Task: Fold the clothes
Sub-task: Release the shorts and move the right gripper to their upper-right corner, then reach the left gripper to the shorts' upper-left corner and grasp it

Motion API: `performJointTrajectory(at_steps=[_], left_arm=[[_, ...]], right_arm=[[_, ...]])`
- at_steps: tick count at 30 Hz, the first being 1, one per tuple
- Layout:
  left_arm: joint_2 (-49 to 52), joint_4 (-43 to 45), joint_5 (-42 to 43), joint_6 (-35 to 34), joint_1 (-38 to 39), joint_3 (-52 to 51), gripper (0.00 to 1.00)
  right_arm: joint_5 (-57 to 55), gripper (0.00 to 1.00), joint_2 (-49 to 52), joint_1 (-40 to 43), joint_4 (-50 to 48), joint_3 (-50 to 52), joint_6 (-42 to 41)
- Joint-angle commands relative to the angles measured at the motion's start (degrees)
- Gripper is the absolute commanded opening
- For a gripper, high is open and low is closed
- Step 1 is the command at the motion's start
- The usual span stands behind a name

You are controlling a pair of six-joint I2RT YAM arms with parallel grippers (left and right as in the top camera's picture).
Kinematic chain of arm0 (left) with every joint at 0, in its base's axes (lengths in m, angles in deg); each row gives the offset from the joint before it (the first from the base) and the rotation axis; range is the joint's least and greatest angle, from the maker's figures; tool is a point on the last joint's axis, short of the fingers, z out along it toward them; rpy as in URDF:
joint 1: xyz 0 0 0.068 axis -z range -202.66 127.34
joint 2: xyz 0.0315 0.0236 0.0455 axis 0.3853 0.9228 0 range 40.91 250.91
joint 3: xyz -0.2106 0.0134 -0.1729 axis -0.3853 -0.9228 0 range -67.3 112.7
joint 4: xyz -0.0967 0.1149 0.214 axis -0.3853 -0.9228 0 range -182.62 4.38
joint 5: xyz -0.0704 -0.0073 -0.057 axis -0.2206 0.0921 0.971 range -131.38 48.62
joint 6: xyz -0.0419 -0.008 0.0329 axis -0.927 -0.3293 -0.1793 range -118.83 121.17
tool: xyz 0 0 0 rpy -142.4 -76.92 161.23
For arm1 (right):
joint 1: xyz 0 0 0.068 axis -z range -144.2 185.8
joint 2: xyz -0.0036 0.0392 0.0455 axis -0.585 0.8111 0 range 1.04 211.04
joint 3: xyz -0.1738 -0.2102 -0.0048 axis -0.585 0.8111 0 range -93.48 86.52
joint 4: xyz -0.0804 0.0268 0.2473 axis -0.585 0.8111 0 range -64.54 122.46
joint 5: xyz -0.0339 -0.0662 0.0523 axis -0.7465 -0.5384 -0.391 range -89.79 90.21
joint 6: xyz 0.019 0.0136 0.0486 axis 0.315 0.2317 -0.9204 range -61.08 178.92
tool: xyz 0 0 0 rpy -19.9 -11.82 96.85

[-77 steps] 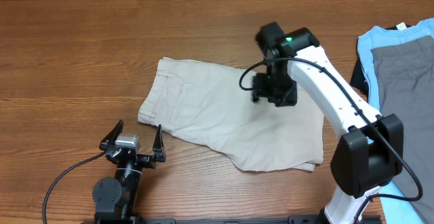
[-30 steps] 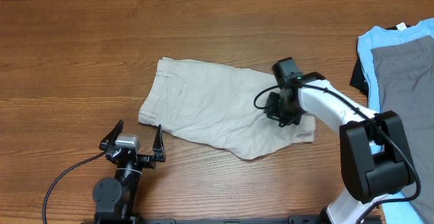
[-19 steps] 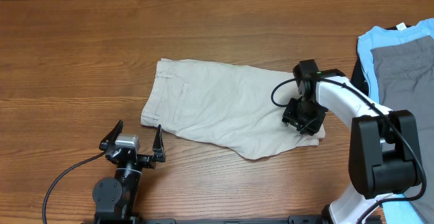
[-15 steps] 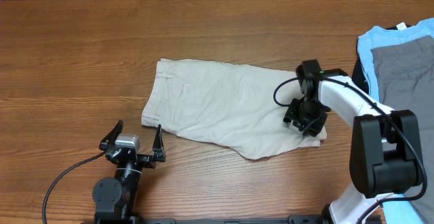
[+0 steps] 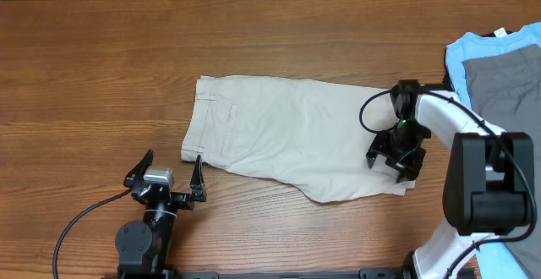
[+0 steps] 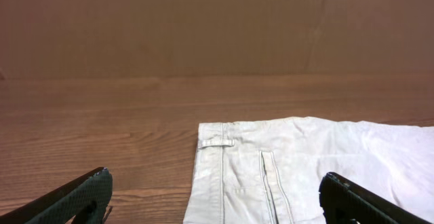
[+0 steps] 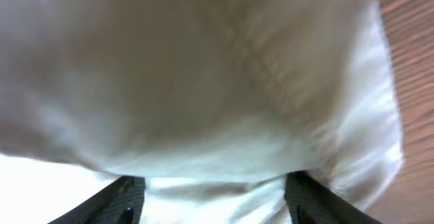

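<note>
The beige shorts (image 5: 279,135) lie flat on the wooden table (image 5: 101,68), waistband to the left and leg hems to the right. My right gripper (image 5: 396,154) is down on the right leg near its hem. In the right wrist view its fingers (image 7: 129,191) stand apart with bunched beige cloth (image 7: 217,81) between and ahead of them; the gripper (image 7: 213,193) is open. My left gripper (image 5: 165,174) is open and empty in front of the waistband corner. The left wrist view shows the waistband and pocket seams (image 6: 258,170) ahead of that gripper (image 6: 215,203).
A light-blue T-shirt (image 5: 473,46) with a grey garment (image 5: 507,93) on top lies at the right edge, next to the right arm. A dark item (image 5: 446,95) sits at their left side. The left arm's base (image 5: 139,241) stands at the front edge.
My right gripper has come down from above the shorts' middle and moved right to the leg hem. The right leg has been drawn out flatter and the shorts have shifted slightly right. The left arm stayed still.
</note>
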Motion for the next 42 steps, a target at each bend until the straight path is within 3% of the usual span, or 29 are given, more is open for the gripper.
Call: performJointTrajectory(at_steps=[1, 7, 8, 10, 11, 21, 36, 42], left_arm=[[-0.4, -0.1, -0.2, 1.4, 0.4, -0.2, 1.00], [-0.4, -0.1, -0.2, 1.4, 0.4, -0.2, 1.00], [-0.4, -0.1, -0.2, 1.4, 0.4, -0.2, 1.00], [-0.4, -0.1, -0.2, 1.4, 0.4, -0.2, 1.00], [-0.4, -0.1, -0.2, 1.5, 0.4, -0.2, 1.00], [-0.4, -0.1, -0.2, 1.4, 0.4, -0.2, 1.00], [-0.4, -0.1, -0.2, 1.5, 0.4, -0.2, 1.00], [-0.4, 0.8, 2.2, 1.0, 0.4, -0.2, 1.00]], right_arm=[[0.6, 0.77, 1.2, 0.8, 3.0, -6.8, 5.3], [0.6, 0.80, 0.0, 0.8, 8.5, -18.2, 5.3], [0.6, 0.83, -0.3, 0.8, 8.5, -19.3, 5.3], [0.6, 0.99, -0.8, 0.8, 8.5, -20.5, 5.3], [0.6, 1.00, -0.9, 0.8, 8.5, -20.7, 5.3], [0.6, 1.00, -0.9, 0.8, 6.0, -20.5, 5.1], [0.6, 1.00, -0.9, 0.8, -11.6, -20.5, 5.1], [0.6, 1.00, -0.9, 0.8, -14.3, -20.5, 5.1]])
